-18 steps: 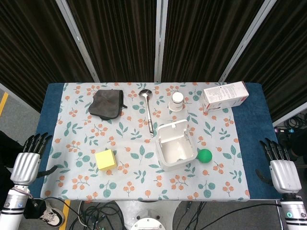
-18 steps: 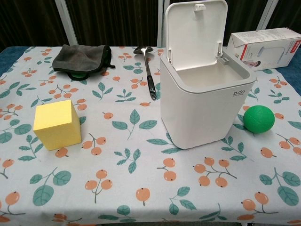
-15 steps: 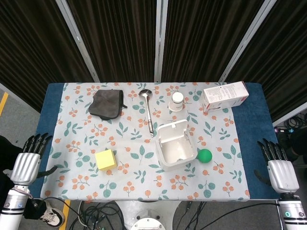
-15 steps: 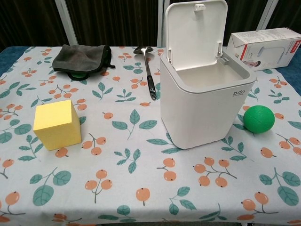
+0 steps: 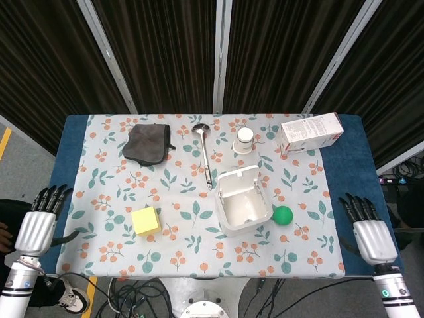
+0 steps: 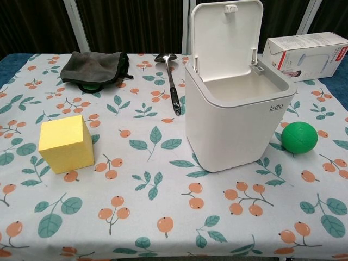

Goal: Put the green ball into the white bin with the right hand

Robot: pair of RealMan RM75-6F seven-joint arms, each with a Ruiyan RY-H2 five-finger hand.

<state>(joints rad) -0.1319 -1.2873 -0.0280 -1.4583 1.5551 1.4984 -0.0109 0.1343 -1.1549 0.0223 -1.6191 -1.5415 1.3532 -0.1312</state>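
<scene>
The green ball (image 5: 283,214) (image 6: 298,137) lies on the floral tablecloth just right of the white bin (image 5: 242,202) (image 6: 237,114). The bin's lid stands open and nothing shows inside it. My right hand (image 5: 370,232) hovers at the table's right edge, right of the ball and well apart from it, fingers apart and holding nothing. My left hand (image 5: 40,220) hangs off the table's left side, fingers apart and empty. Neither hand shows in the chest view.
A yellow block (image 5: 146,220) (image 6: 66,143) sits front left. At the back lie a dark grey pouch (image 5: 147,143), a metal ladle (image 5: 205,154), a small white jar (image 5: 245,140) and a white carton (image 5: 310,132).
My right hand has moved left and slightly forward, closer to the table's right edge. The ball, the bin and my left hand have not moved.
</scene>
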